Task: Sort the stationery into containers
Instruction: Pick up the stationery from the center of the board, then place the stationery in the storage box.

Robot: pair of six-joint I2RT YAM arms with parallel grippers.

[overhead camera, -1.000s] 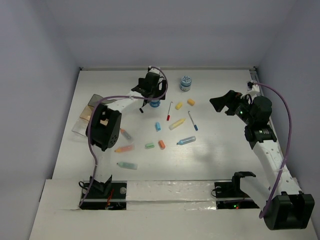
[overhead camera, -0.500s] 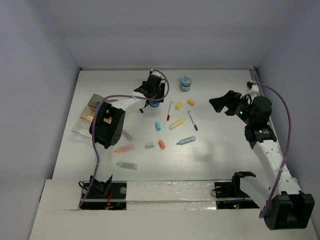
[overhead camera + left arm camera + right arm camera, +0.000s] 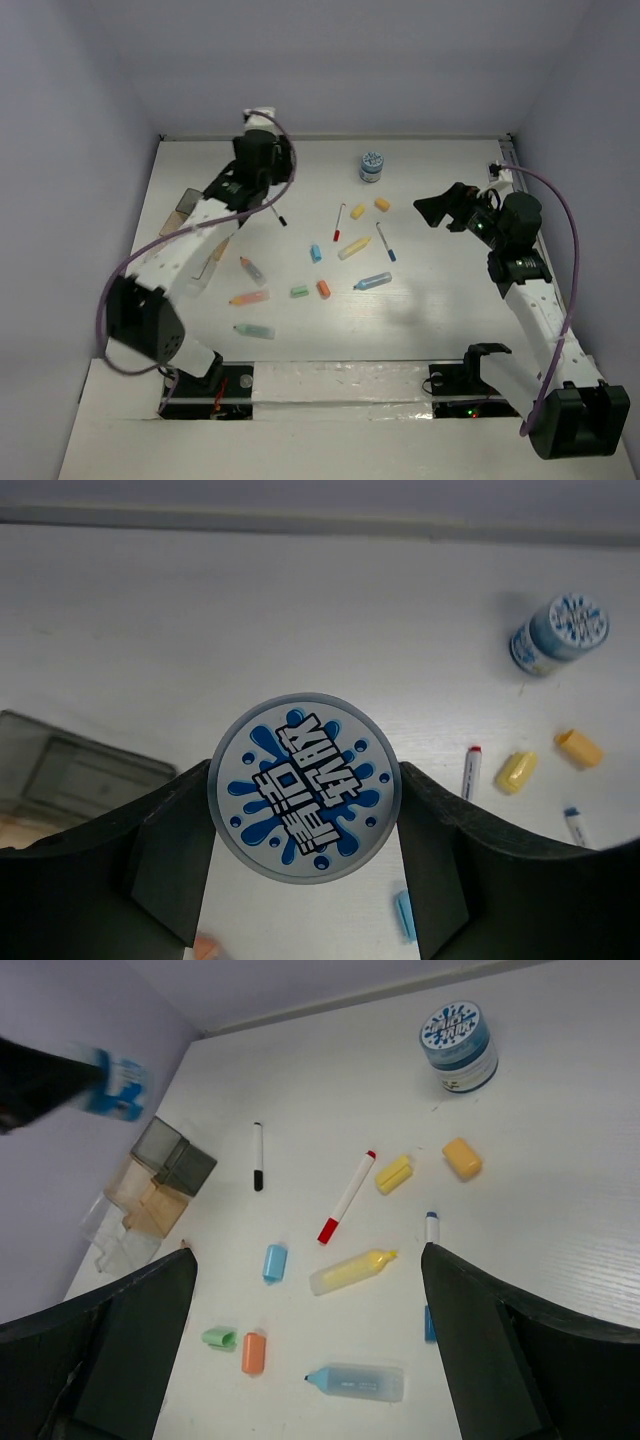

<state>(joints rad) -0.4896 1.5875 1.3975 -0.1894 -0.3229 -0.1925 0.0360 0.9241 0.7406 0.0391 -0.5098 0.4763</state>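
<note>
Blue-and-white, the round pot point(image 3: 303, 748) sat clamped between the jaws of the left gripper point(image 3: 303, 788), its splash-printed lid facing up. It was held at about eleven o'clock over the table point(image 3: 450, 330) and appeared to be clear of the surface. A matching second pot point(image 3: 371, 166) stood alone near one o'clock. The right gripper point(image 3: 432, 208) hovered at three o'clock with its jaws spread wide and nothing between them.

Most of the stationery lay loose around the table's centre: a yellow marker point(image 3: 354, 247), a blue marker point(image 3: 373, 281), a red-capped pen point(image 3: 340, 222) and an orange block point(image 3: 382, 204) among it. The grey box point(image 3: 175, 1155) and the clear tray point(image 3: 112, 1243) were grouped at nine o'clock.

The step in hand looked like repositioning a container rather than sorting any item. The next move would likely call for lowering the pot upright onto bare table, possibly towards the nine o'clock group, and parting the jaws only once it rested flat. The pens and markers had not yet been put away.
</note>
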